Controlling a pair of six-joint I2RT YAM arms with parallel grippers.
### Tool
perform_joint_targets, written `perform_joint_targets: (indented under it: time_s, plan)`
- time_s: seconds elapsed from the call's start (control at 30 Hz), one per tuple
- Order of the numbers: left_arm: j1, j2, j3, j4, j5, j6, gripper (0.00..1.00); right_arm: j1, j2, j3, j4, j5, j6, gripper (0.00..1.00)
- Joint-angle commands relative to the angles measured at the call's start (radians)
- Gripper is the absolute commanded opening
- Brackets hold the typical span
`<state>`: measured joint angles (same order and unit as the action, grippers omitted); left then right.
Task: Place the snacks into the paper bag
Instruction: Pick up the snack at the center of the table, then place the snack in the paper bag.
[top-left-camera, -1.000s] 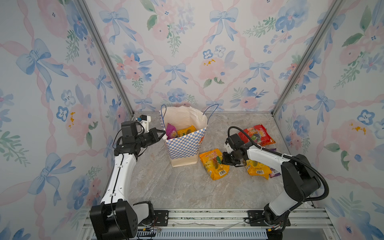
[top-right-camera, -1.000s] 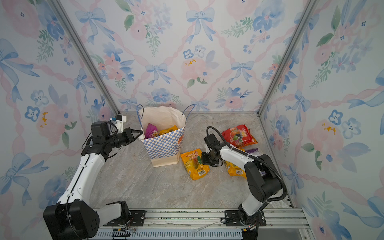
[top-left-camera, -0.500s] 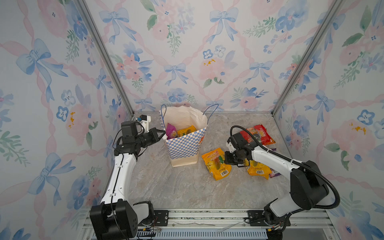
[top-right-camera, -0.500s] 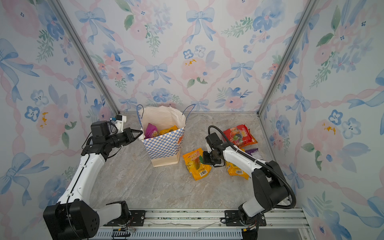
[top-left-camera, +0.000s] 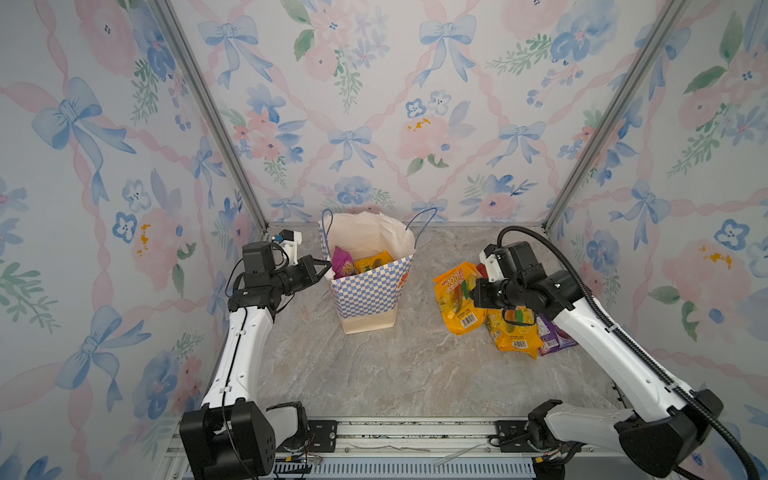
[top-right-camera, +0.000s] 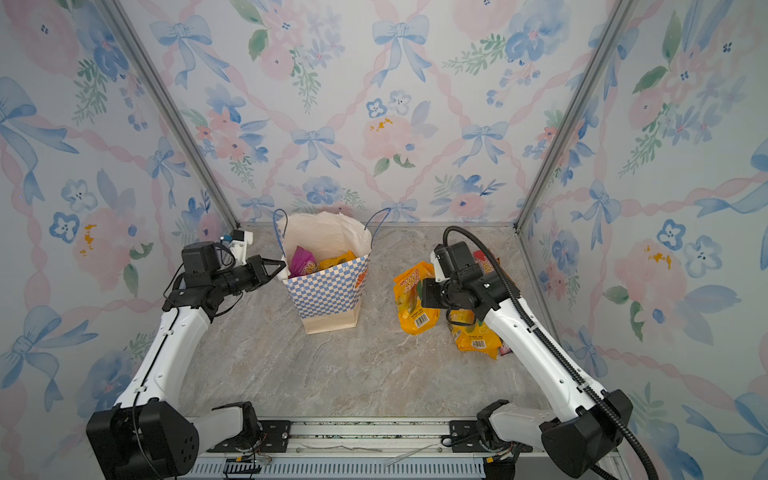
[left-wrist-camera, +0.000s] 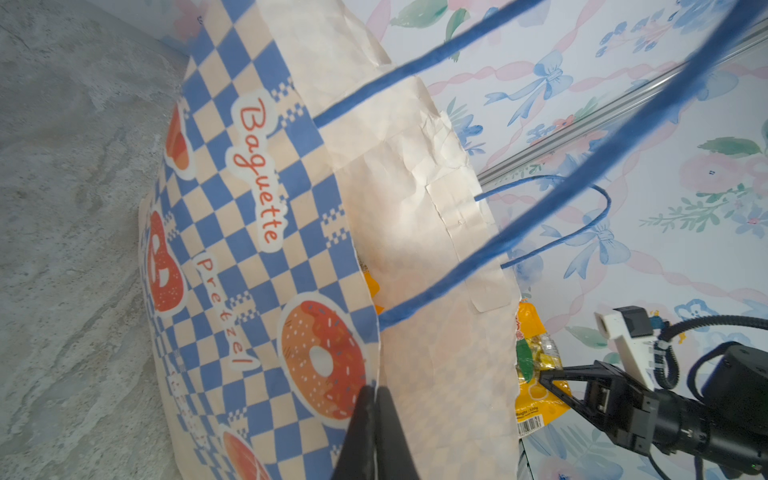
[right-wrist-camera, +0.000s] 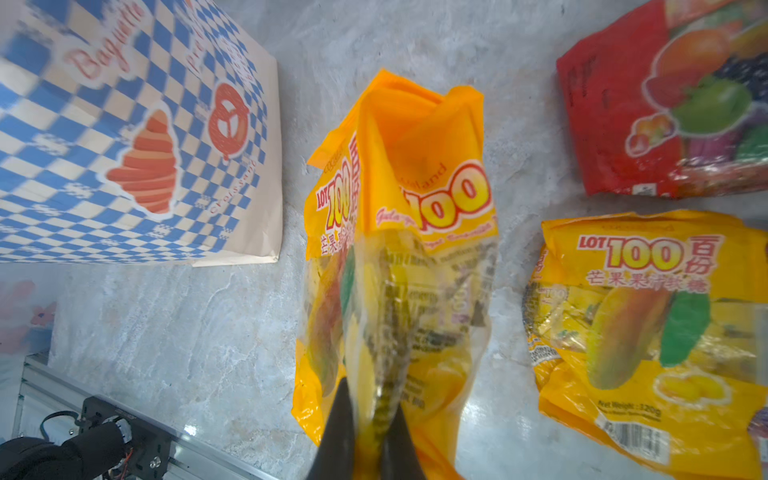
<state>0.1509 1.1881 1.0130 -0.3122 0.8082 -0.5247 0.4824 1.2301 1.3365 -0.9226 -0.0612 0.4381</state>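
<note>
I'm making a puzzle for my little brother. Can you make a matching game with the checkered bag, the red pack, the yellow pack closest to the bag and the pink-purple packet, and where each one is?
Things:
1. paper bag
2. red pack
3. yellow pack nearest the bag
4. pink-purple packet

Where or how:
A. pinched in the right gripper
B. lying on the table
C. rim pinched by the left gripper
D. inside the paper bag

Pairs: 1-C, 2-B, 3-A, 4-D
</note>
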Motion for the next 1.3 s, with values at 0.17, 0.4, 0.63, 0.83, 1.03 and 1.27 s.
perform_joint_targets:
  time_s: [0.17,0.4,0.63,0.83,1.03,1.27]
  plan:
    - [-0.007,-0.017,0.022,0.004,0.022,0.009,0.0,-0.018,-0.074,0.271,-0.045,0.07,-0.032,0.0]
    - [-0.007,-0.017,0.022,0.004,0.023,0.009,0.0,-0.008,-0.045,0.434,0.087,0.064,-0.012,0.0]
    - [-0.007,-0.022,0.031,0.004,0.032,0.006,0.0,0.047,0.029,0.476,0.346,0.065,0.03,0.0]
    - [-0.008,-0.033,0.026,0.004,0.03,0.003,0.0,0.174,0.196,0.59,0.443,0.123,-0.027,0.0]
    - [-0.01,-0.038,0.013,0.004,0.032,0.002,0.0,0.253,0.357,0.719,0.467,0.146,-0.065,0.0]
    - [-0.01,-0.041,0.013,0.004,0.036,0.006,0.0,0.312,0.548,0.914,0.435,0.18,-0.12,0.0]
